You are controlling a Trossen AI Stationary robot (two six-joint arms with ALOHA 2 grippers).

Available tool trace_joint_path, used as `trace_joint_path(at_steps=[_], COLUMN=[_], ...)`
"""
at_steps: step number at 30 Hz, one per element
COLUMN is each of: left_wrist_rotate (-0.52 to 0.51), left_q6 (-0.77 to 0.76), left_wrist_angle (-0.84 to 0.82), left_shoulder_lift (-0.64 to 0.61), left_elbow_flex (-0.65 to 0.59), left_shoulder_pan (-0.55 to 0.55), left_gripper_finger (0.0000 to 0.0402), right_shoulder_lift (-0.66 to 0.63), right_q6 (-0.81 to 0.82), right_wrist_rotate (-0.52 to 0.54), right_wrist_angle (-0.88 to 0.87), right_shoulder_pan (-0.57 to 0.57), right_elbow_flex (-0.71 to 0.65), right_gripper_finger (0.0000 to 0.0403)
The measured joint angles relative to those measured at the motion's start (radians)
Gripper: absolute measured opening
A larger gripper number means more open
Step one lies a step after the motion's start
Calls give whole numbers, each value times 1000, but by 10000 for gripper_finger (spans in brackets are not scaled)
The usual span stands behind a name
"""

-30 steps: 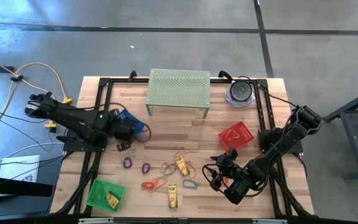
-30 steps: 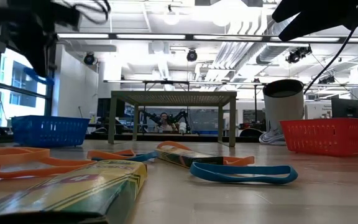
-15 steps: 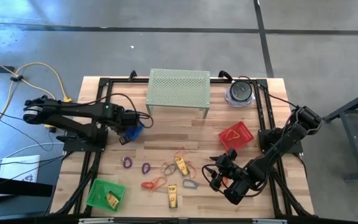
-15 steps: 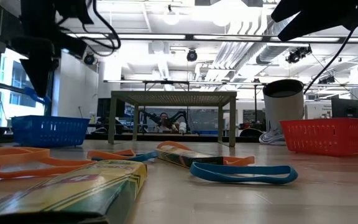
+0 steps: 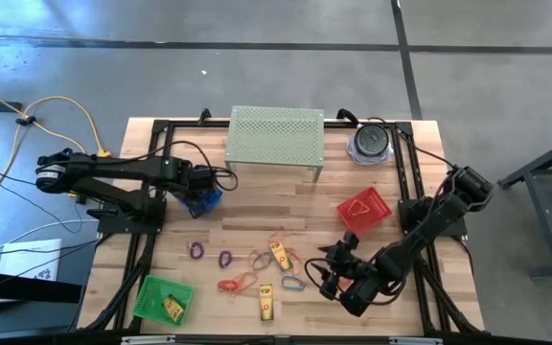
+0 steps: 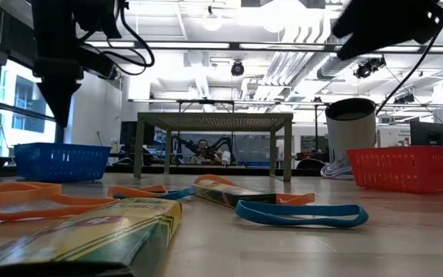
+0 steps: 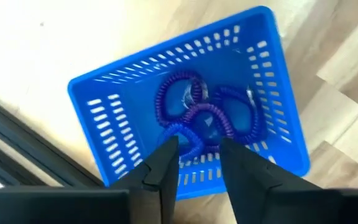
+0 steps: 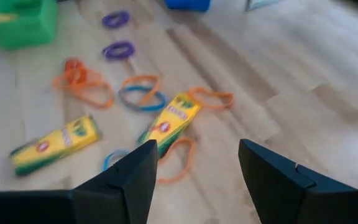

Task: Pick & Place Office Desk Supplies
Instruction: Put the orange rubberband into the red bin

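Purple coiled loops (image 7: pixel 197 115) lie in the blue basket (image 7: pixel 104 118) beneath the left gripper (image 7: pixel 194 152), jaws slightly apart, empty. Rising carelessly, a fingertip could snag a coil out. Right gripper (image 8: pixel 194 162), jaws wide apart, hovers near yellow crayon boxes (image 8: pixel 169 121) on the worktop (image 8: pixel 278 81).

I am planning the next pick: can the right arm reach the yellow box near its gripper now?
Probably yes: the right gripper is open, facing the yellow box, with only flat loops around it.

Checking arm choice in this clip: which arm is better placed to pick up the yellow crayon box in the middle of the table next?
Right. Its open end effector faces the yellow crayon box close ahead, while the left end effector hangs over the blue basket.
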Motion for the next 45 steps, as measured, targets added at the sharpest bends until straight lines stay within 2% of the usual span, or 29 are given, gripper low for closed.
trace_joint_path(at_steps=[5,12,15,18,23,28,30,38,45], left_wrist_rotate=[24,243,319,349,317,148,97,68,66], left_q6=[-39,-78,-59,27,163,225,226,225,249], left_wrist_angle=[-1,34,106,242,518,789,849,1145,1353], left_shoulder_lift=[0,-1,-1,-1,-1,10,22,140,306], left_elbow_flex=[12,63,63,63,45,-53,-94,-235,-252], left_shoulder_pan=[0,-15,-61,-137,-283,-410,-440,-494,-483], left_gripper_finger=[119,120,120,120,120,120,120,120,120], right_shoulder_lift=[14,23,23,23,23,23,23,22,22], right_q6=[-58,-82,-86,-89,-99,-112,-115,-122,-134], right_wrist_rotate=[-16,-28,-28,-29,-29,-29,-30,-29,-29], right_wrist_angle=[32,48,51,51,52,52,53,55,70], right_shoulder_pan=[2,-13,-18,-18,-18,-17,-17,-17,-17], right_elbow_flex=[0,0,0,0,0,0,0,0,0], right_gripper_finger=[215,215,215,215,215,215,215,215,215])
